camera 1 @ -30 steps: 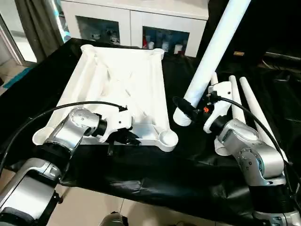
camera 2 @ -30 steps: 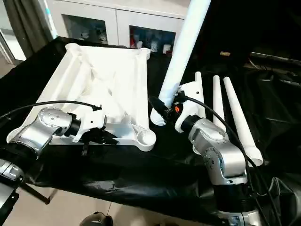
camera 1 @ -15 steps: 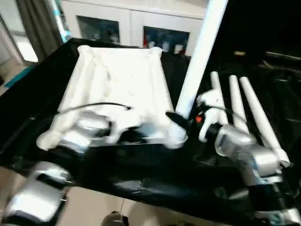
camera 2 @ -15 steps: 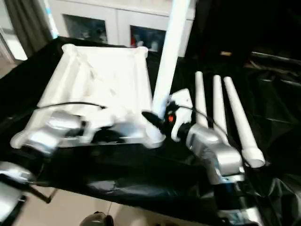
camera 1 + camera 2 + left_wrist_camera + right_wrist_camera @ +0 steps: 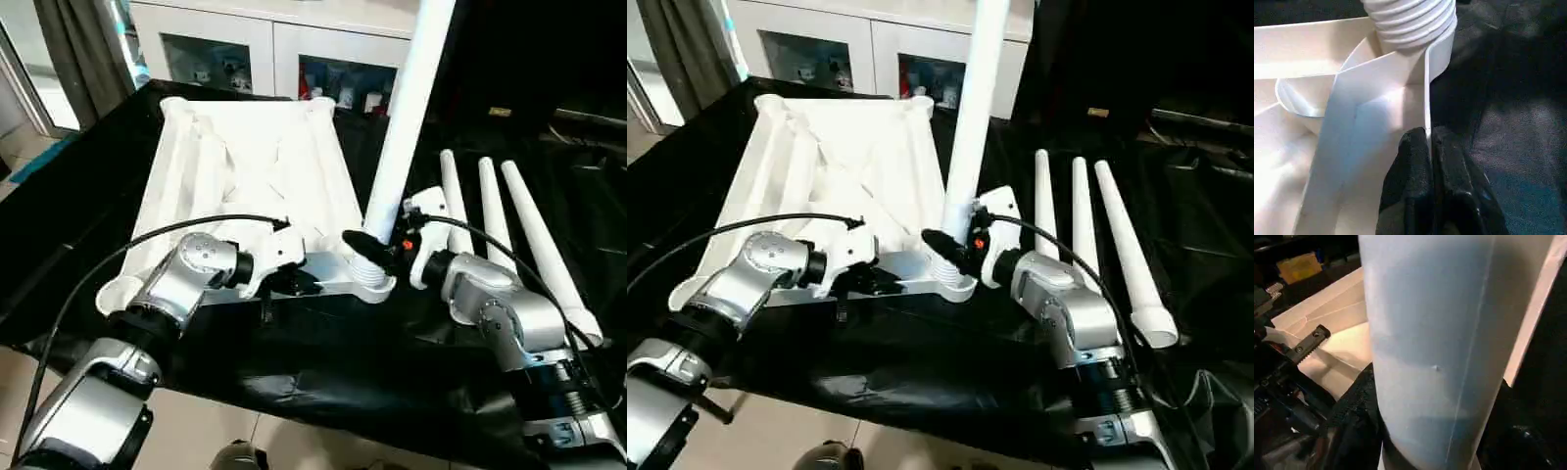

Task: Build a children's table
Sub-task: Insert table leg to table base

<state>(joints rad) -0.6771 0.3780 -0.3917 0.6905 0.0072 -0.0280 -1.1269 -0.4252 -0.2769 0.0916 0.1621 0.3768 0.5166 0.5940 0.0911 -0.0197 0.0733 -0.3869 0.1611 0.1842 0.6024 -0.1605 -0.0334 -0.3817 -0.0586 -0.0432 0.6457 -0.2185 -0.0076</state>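
Looking left to right across the black-covered bench (image 5: 323, 372):
Top: white tabletop (image 5: 250, 166) lies upside down, ribbed underside up, filling the left half of the bench, round sockets at its corners.
Left gripper: left gripper (image 5: 1429, 147) is at the top's near edge, close to the near right corner. Its two black fingers (image 5: 1413, 166) are pressed together over the thin upright rim wall there, so it's pinching the rim.
Socket: near right corner socket (image 5: 372, 284) has the threaded end of a leg sitting at it; the wrist view shows the ridged thread right above the socket cup.
Leg: the leg (image 5: 407, 108) stands nearly upright from that socket, leaning a bit to the right, running up past the frame's top.
Right gripper: right gripper (image 5: 370, 250) is clamped around the leg low down, just above the thread, jaws about half spread around it.
Spare legs: three more legs (image 5: 514, 220) lie side by side on the cloth to the right, narrow ends pointing away.
Background: white cabinet (image 5: 265, 49) with glass doors behind the bench.
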